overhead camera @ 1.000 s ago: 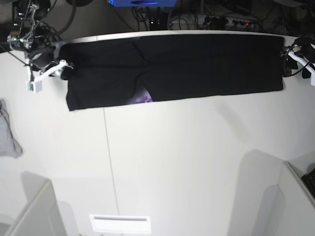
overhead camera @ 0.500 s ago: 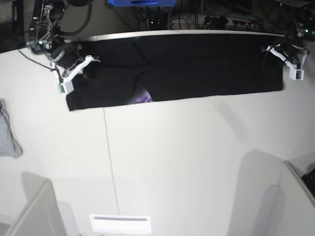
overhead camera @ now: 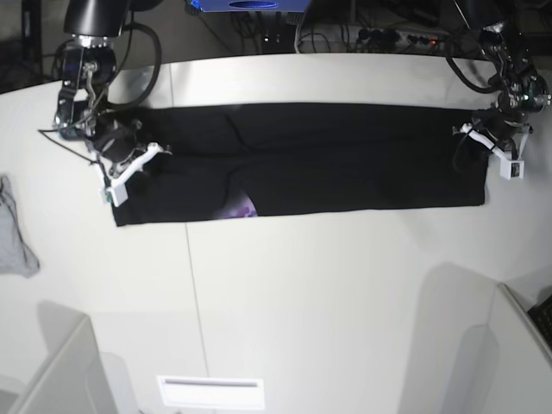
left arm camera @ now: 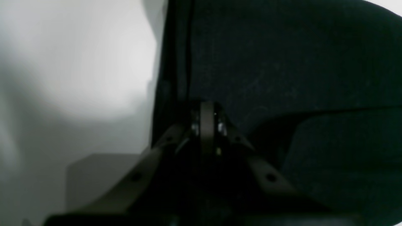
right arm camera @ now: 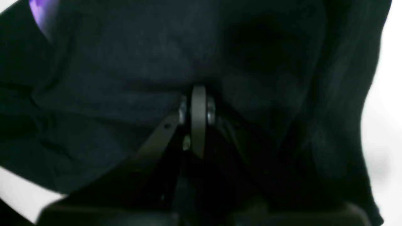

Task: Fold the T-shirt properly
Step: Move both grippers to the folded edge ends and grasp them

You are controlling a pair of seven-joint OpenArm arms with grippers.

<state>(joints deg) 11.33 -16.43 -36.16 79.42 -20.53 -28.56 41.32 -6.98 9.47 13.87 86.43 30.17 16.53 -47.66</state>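
Note:
The black T-shirt (overhead camera: 345, 155) lies as a long folded strip across the far half of the white table (overhead camera: 345, 293). A bit of purple print (overhead camera: 243, 207) peeks out at its near edge and shows in the right wrist view too, as the print (right arm camera: 40, 12). My left gripper (overhead camera: 466, 136) is shut on the strip's right end; up close the left gripper (left arm camera: 207, 114) has its jaws together in the dark T-shirt (left arm camera: 282, 62). My right gripper (overhead camera: 155, 153) is shut on the left end, and the right gripper (right arm camera: 198, 94) is buried in T-shirt (right arm camera: 125, 62) folds.
A small grey cloth (overhead camera: 15, 237) lies at the table's left edge. A white label (overhead camera: 210, 392) sits near the front edge, with grey panels (overhead camera: 52, 371) at the near corners. Cables and equipment (overhead camera: 388, 34) crowd the space behind the table.
Both grippers came down onto the shirt and shut on it. The strip has slid from the far edge toward the front, and its ends have drawn in slightly.

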